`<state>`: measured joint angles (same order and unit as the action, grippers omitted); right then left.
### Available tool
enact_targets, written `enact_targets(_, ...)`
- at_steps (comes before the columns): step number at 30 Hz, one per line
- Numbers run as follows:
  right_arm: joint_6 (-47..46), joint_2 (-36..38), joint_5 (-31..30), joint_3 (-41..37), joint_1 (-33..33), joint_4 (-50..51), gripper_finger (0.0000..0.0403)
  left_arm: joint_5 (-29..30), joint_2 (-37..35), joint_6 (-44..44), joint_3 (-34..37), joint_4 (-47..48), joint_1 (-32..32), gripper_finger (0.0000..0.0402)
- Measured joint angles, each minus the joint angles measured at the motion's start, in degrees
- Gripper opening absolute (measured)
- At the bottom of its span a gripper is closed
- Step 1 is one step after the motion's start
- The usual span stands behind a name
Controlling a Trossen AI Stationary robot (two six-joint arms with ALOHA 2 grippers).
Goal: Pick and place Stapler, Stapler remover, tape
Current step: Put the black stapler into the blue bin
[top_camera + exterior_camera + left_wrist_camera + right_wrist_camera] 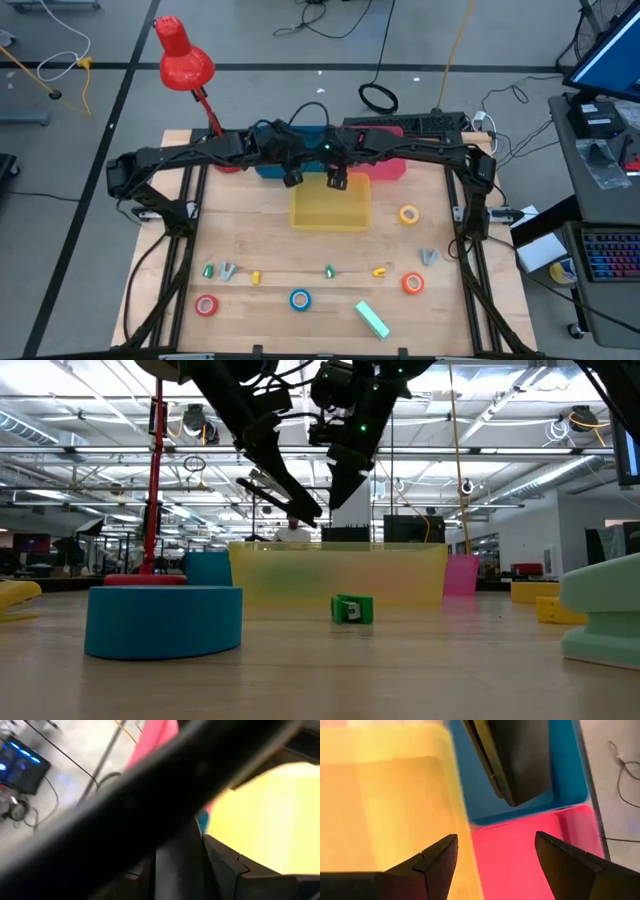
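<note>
A lab hall: ceiling trusses (500, 455), floor cables (330, 20), monitor (610, 55)

Pale wooden bench (260, 245), plank top, carrying:
- Far edge: translucent yellow rectangular bin (330, 205) at centre; blue bin (268, 168) and pink bin (388, 166) just behind it; base of a red desk lamp (226, 165) far left.
- Right: yellow tape ring (409, 214); orange tape ring (413, 284).
- Near edge: red tape ring (206, 306) left; blue tape ring (301, 299) centre; mint-green block-shaped stapler (372, 319) right of it.
- Middle row: several small green, grey and yellow items, too small to identify.
</note>
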<state>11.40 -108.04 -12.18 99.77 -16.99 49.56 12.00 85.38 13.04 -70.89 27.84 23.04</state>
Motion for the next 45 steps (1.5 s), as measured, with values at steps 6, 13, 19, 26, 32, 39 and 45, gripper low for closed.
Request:
enact_targets(6, -1.12, 3.3, -0.16, -0.09, -1.07, 2.39, 0.0254, -0.4, 0.92, 1.03, 0.0, -2.58, 0.63, 0.0133)
enact_targets(13, -1.73, 6.24, 0.04, -1.59, -2.18, 2.75, 0.0253, -1.16, 1.6, 1.04, -0.16, -3.47, 0.57, 0.0133)
enact_targets(19, -2.12, 7.18, 0.26, -3.07, -2.17, 1.95, 0.0253, -3.19, 1.18, 1.08, -0.1, -5.58, -0.03, 0.0133)
enact_targets(26, -2.11, 7.29, 0.17, -4.89, -2.87, 1.55, 0.0253, -3.46, 1.18, 1.42, -0.03, -4.74, -0.07, 0.0133)
enact_targets(32, -2.22, 7.47, -1.34, -6.79, -3.25, -0.59, 0.0253, -4.11, 0.78, 1.24, 0.11, -6.57, -0.79, 0.0133)
enact_targets(39, -1.51, 7.62, -9.71, -7.06, -3.69, -3.04, 0.0253, -4.51, 0.48, -0.67, 0.11, -9.64, -2.78, 0.0133)
enact_targets(45, -4.15, 7.62, -13.32, -7.06, -5.35, -2.4, 0.0254, -6.28, -0.44, -1.07, 0.11, -9.87, -4.56, 0.0133)
